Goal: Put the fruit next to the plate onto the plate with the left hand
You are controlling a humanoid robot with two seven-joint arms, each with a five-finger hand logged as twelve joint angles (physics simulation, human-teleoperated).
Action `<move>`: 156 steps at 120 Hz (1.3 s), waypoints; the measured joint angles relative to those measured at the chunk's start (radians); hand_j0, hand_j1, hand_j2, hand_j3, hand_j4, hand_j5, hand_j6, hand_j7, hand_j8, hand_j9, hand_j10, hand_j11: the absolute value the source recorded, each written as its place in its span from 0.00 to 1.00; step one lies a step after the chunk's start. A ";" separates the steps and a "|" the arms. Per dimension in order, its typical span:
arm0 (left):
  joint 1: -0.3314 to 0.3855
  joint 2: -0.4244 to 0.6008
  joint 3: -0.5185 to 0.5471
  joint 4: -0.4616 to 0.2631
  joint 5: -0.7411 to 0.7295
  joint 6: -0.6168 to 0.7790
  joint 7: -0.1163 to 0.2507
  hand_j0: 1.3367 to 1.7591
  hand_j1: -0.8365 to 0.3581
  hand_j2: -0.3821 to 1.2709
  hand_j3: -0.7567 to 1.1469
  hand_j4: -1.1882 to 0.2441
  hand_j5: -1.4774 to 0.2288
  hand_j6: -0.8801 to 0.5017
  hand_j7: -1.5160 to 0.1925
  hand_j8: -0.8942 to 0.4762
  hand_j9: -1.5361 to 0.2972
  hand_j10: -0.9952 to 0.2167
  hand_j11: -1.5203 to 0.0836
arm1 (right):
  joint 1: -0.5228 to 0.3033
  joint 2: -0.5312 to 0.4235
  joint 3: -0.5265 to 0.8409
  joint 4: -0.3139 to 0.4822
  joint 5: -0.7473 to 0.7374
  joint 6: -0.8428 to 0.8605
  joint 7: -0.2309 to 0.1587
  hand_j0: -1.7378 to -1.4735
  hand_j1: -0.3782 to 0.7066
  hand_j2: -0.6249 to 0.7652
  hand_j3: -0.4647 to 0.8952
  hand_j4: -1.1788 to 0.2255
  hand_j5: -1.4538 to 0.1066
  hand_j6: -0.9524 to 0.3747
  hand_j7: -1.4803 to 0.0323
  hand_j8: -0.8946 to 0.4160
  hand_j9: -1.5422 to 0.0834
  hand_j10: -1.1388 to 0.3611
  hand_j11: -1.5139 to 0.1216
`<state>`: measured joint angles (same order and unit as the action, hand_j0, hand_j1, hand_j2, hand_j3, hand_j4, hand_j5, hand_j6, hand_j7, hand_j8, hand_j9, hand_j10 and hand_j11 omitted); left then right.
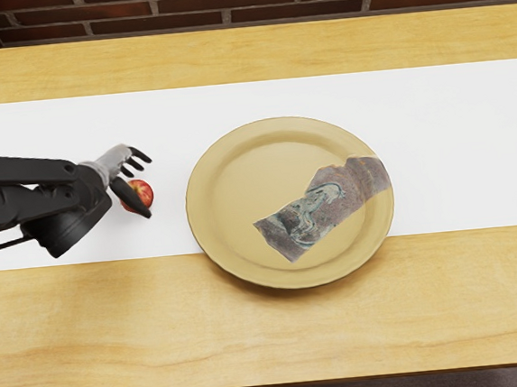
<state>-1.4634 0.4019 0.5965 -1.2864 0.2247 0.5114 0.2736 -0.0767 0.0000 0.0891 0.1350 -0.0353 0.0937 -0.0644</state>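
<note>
From where I stand, the left hand [119, 175] has its place just at the small red fruit [143, 194], which lies on the white runner [435, 142] a little to the left of the plate [204, 176], near it but not touching. The fingers [134, 155] are spread and reach past the fruit on its far side, and the thumb crosses its near side, so the fruit sits between them. I think the hand is put so in order to close from both sides, but it is not yet clenched and I judge it holds nothing now. The plate is wide and shallow, with a grey-brown patch [325, 206] on its right half; the left half is bare, and this is the shorter way for the fruit. The wooden table [269, 319] carries all. The right arm I do not see.
</note>
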 joint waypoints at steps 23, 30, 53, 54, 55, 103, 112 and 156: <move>-0.003 0.003 0.015 -0.001 -0.001 0.001 0.018 0.76 0.56 0.29 0.40 0.53 0.53 0.33 0.56 0.34 0.53 0.47 0.60 | 0.000 0.000 0.000 0.000 0.000 0.000 0.000 0.30 0.03 0.45 0.34 0.84 0.93 0.72 0.98 0.68 0.95 0.76 0.93; -0.003 0.004 0.019 -0.001 -0.001 0.001 0.021 0.76 0.53 0.29 0.40 0.51 0.51 0.31 0.54 0.32 0.51 0.44 0.57 | 0.000 0.000 0.000 0.000 0.000 0.000 0.000 0.30 0.03 0.45 0.34 0.84 0.93 0.72 0.98 0.68 0.95 0.76 0.93; -0.007 0.012 0.028 -0.001 0.000 -0.001 0.029 0.76 0.46 0.33 0.40 0.46 0.45 0.35 0.47 0.30 0.45 0.38 0.50 | 0.000 0.000 0.000 0.000 0.000 0.000 0.000 0.30 0.03 0.45 0.34 0.84 0.93 0.72 0.98 0.68 0.95 0.76 0.93; -0.008 0.012 0.028 -0.001 0.000 -0.002 0.029 0.76 0.46 0.33 0.40 0.45 0.45 0.35 0.47 0.30 0.45 0.38 0.50 | 0.000 0.000 0.000 0.000 0.000 0.000 0.000 0.30 0.03 0.45 0.34 0.84 0.93 0.72 0.98 0.68 0.95 0.76 0.93; -0.009 0.013 0.029 -0.001 -0.001 -0.002 0.029 0.76 0.46 0.33 0.40 0.45 0.44 0.36 0.46 0.31 0.44 0.38 0.50 | 0.000 0.000 0.000 0.000 0.000 0.000 0.000 0.30 0.03 0.45 0.34 0.84 0.93 0.72 0.98 0.68 0.95 0.76 0.93; -0.064 0.023 0.025 -0.003 -0.007 -0.011 0.028 0.75 0.44 0.33 0.40 0.48 0.39 0.39 0.42 0.33 0.40 0.34 0.45 | 0.000 0.000 0.000 0.000 0.000 0.000 0.000 0.30 0.03 0.45 0.34 0.84 0.93 0.72 0.98 0.68 0.95 0.76 0.93; -0.069 0.042 0.008 -0.003 -0.008 -0.024 0.027 0.75 0.45 0.32 0.40 0.47 0.39 0.38 0.42 0.33 0.40 0.34 0.45 | 0.000 0.000 0.000 0.000 0.000 0.000 0.000 0.30 0.03 0.45 0.34 0.84 0.93 0.72 0.98 0.68 0.95 0.76 0.93; -0.084 0.061 -0.126 -0.003 -0.006 -0.113 0.027 0.76 0.45 0.32 0.40 0.46 0.40 0.37 0.43 0.32 0.41 0.34 0.46 | 0.000 0.000 0.000 0.000 0.000 0.000 0.000 0.30 0.03 0.45 0.34 0.84 0.93 0.72 0.98 0.68 0.95 0.76 0.93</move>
<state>-1.5477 0.4630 0.4707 -1.2896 0.2183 0.3980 0.3005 -0.0767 0.0000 0.0891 0.1350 -0.0353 0.0939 -0.0644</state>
